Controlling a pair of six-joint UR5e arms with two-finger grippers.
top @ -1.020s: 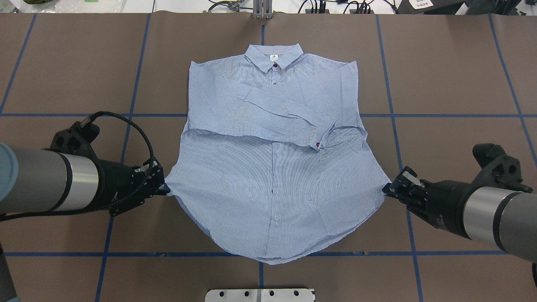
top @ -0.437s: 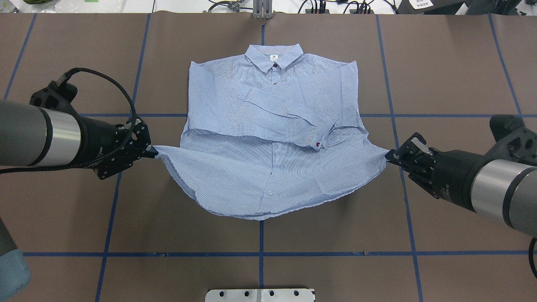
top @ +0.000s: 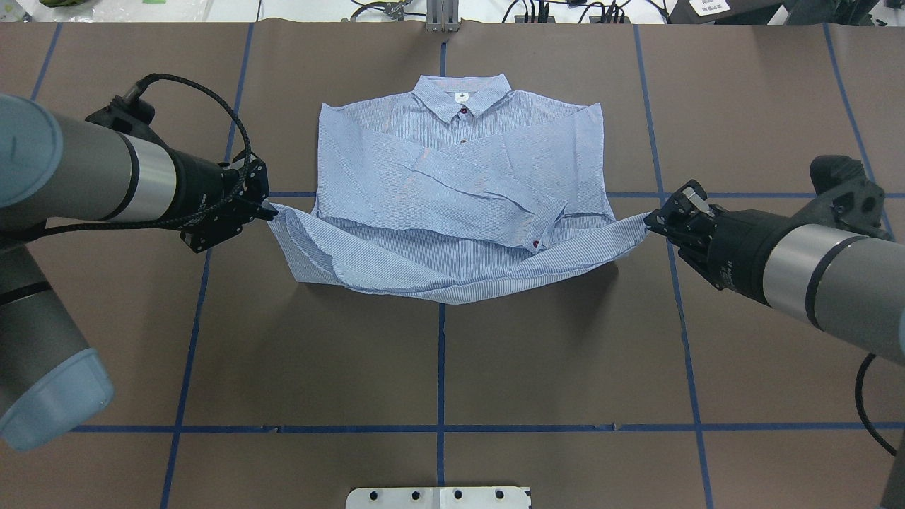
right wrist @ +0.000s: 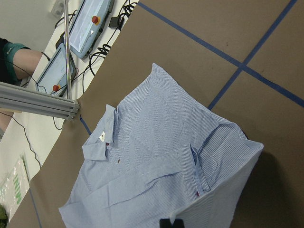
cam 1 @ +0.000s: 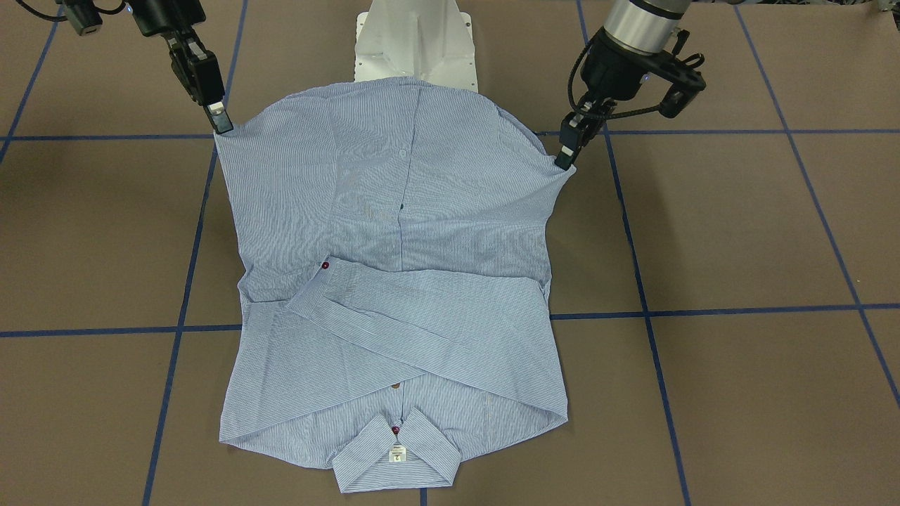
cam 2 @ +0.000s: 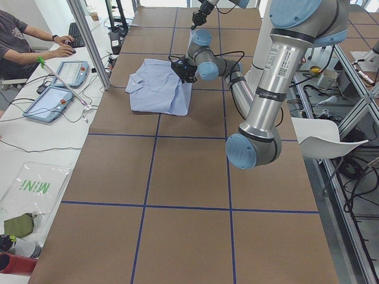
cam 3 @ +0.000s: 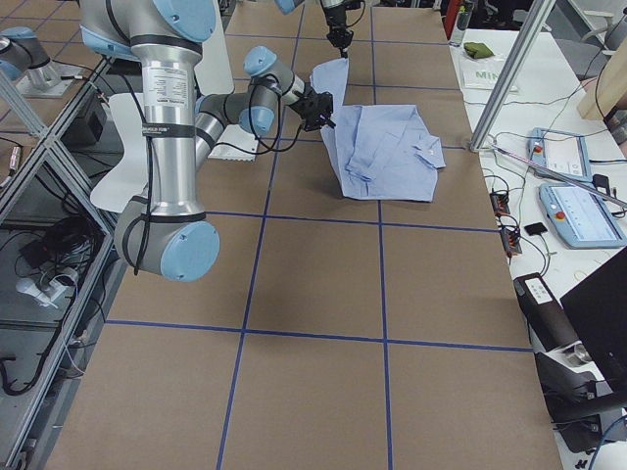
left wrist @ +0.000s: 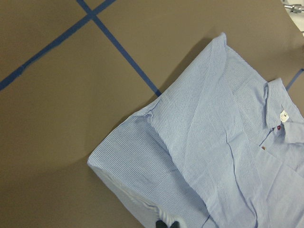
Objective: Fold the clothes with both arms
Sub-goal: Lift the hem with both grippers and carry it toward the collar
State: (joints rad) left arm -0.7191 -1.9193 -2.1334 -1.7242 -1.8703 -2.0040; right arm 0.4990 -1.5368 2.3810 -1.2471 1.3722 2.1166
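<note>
The light blue striped shirt [top: 459, 170] lies face up in the middle of the table, collar at the far side and one sleeve folded across the chest. My left gripper [top: 272, 210] is shut on the shirt's left hem corner. My right gripper [top: 649, 223] is shut on the right hem corner. Both hold the lower half lifted off the table, stretched between them and sagging in the middle. In the front-facing view the left gripper [cam 1: 564, 163] and right gripper [cam 1: 223, 126] pinch the raised hem of the shirt [cam 1: 394, 316].
The brown table cover [top: 438, 367] bears blue tape grid lines. The white pedestal base [cam 1: 415, 42] stands at the robot's side. An operator [cam 2: 23, 41], tablets and an aluminium post [cam 2: 89, 41] are at the far edge beyond the collar.
Both grippers have lifted the hem corners and carried them away from the robot toward the collar. The lower half of the shirt has left the table and now hangs between them.
</note>
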